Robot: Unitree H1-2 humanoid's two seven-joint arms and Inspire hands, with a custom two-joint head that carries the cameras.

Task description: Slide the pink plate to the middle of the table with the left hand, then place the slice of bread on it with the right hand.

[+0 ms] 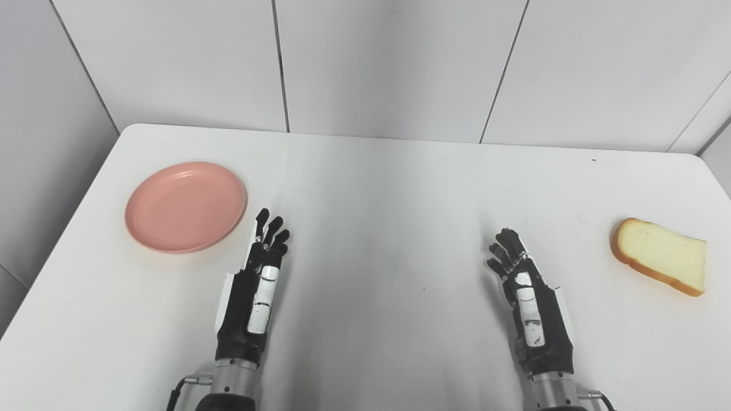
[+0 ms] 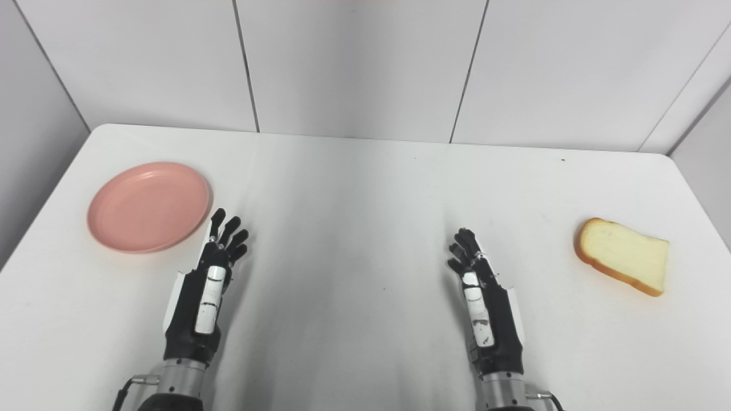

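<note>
At frame left the pink plate (image 1: 185, 206) lies just beside the released, empty left hand (image 1: 257, 285), while the right hand (image 1: 528, 297), also released, sits lower right, well apart from the bread slice (image 1: 659, 256).

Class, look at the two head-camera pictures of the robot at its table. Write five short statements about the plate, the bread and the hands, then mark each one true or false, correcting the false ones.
1. The pink plate lies on the left side of the table. True.
2. The slice of bread rests on the plate. False: it lies on the bare table at the far right, and the plate holds nothing.
3. The left hand grips the plate's rim. False: it is open beside the plate, holding nothing.
4. The right hand is open and holds nothing. True.
5. The plate sits in the middle of the table. False: the middle holds no plate.
</note>
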